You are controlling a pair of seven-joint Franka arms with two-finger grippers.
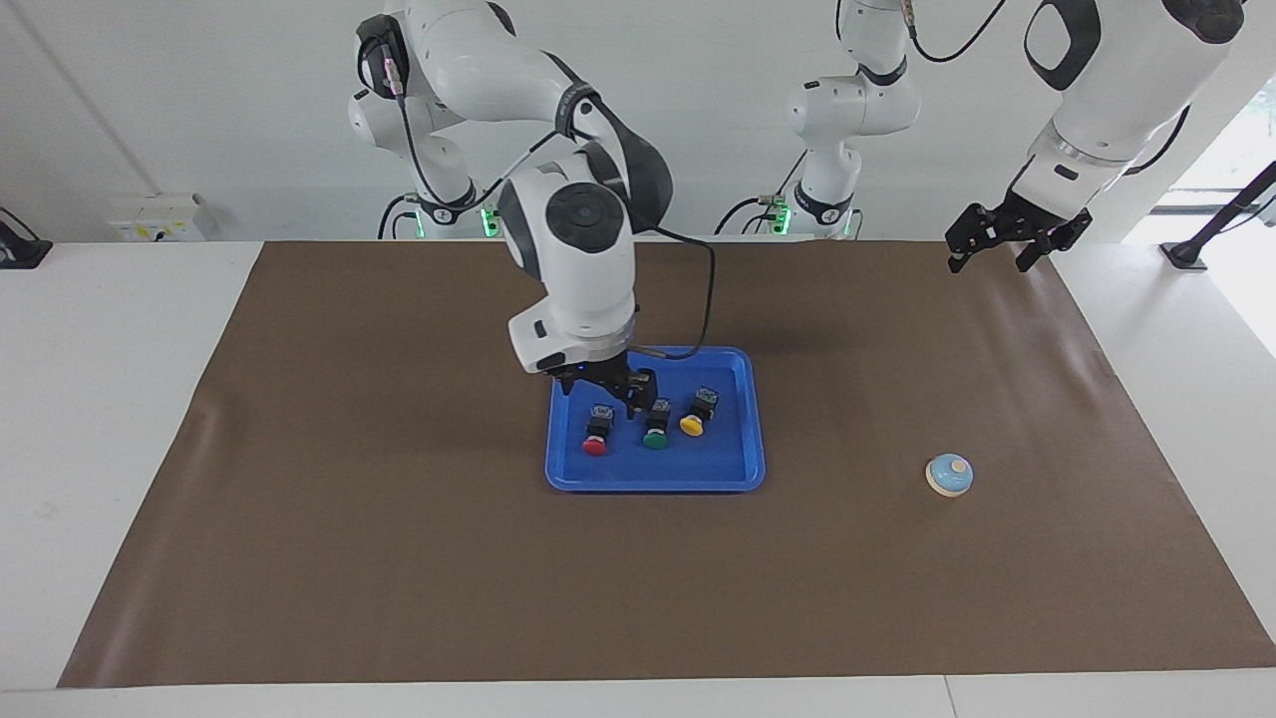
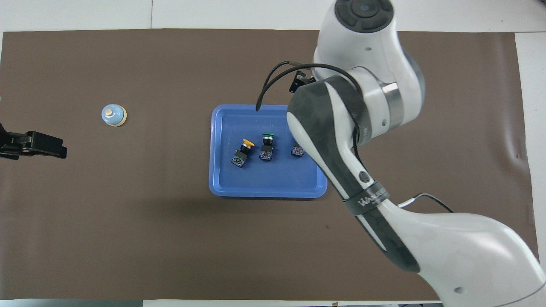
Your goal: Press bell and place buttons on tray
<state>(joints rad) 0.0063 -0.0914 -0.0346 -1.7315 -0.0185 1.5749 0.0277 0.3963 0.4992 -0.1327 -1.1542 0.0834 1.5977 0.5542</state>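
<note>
The blue tray (image 1: pixel 648 469) (image 2: pixel 264 181) lies mid-table and holds the three buttons in a row, all on their sides. They are the red button (image 1: pixel 595 437), the green button (image 1: pixel 656 429) (image 2: pixel 267 146) and the yellow button (image 1: pixel 695 417) (image 2: pixel 243 151). In the overhead view the right arm covers most of the red button (image 2: pixel 297 150). My right gripper (image 1: pixel 605 391) is open and empty, moving high above the table just outside the tray's corner past the red button. The bell (image 1: pixel 949 475) (image 2: pixel 113 115) stands alone toward the left arm's end. My left gripper (image 1: pixel 992 259) (image 2: pixel 34 145) waits open, raised.
A brown mat (image 1: pixel 399 558) covers the table. The right arm's forearm and wrist (image 2: pixel 362 85) reach over the tray's side toward the right arm's end. A black cable (image 1: pixel 703 289) loops from that wrist above the tray.
</note>
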